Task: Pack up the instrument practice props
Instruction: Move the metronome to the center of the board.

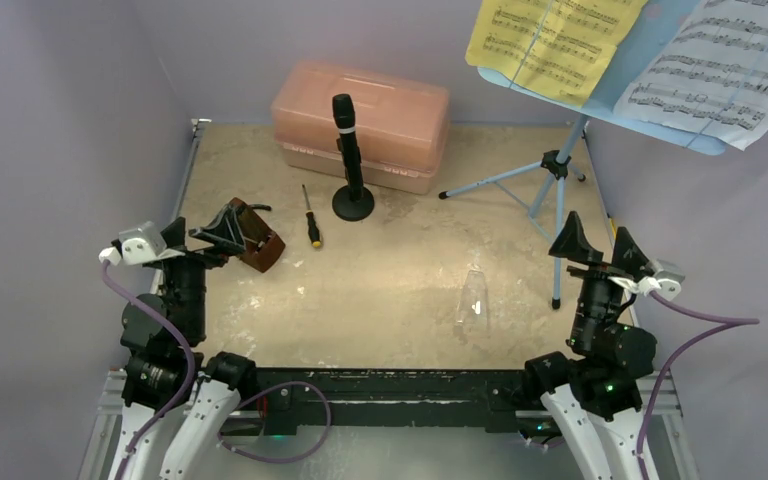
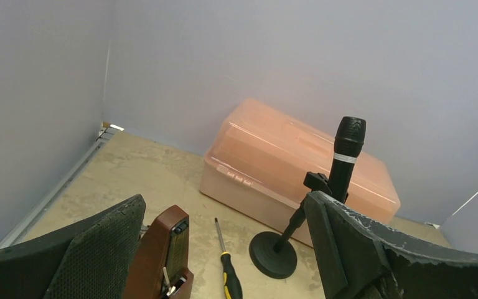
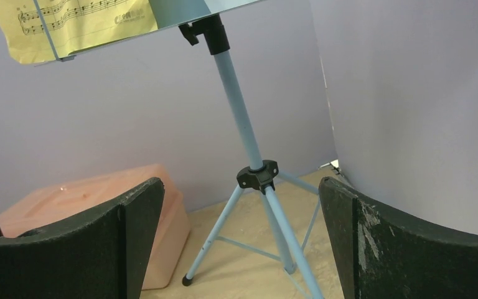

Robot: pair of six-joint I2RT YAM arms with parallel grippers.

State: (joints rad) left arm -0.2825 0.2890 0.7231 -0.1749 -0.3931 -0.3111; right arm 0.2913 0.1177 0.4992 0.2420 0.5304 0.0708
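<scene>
The light-blue music stand (image 1: pixel 557 170) stands on its tripod at the back right. A yellow page (image 1: pixel 550 40) and a white page (image 1: pixel 725 70) lie on its desk. The black microphone (image 1: pixel 348 150) stands upright on its round base before the pink case. The brown metronome (image 1: pixel 258 240) sits at the left. My left gripper (image 1: pixel 200 232) hovers open just above and beside the metronome (image 2: pixel 165 255), which shows close to the left finger. My right gripper (image 1: pixel 600 247) is open and empty, facing the stand's pole (image 3: pixel 239 118) and tripod legs.
A translucent pink case (image 1: pixel 380 115), lid shut, lies against the back wall. A yellow-and-black screwdriver (image 1: pixel 310 218) lies between the metronome and the microphone. A clear glass-like object (image 1: pixel 472 300) lies near the front middle. Grey walls enclose the table.
</scene>
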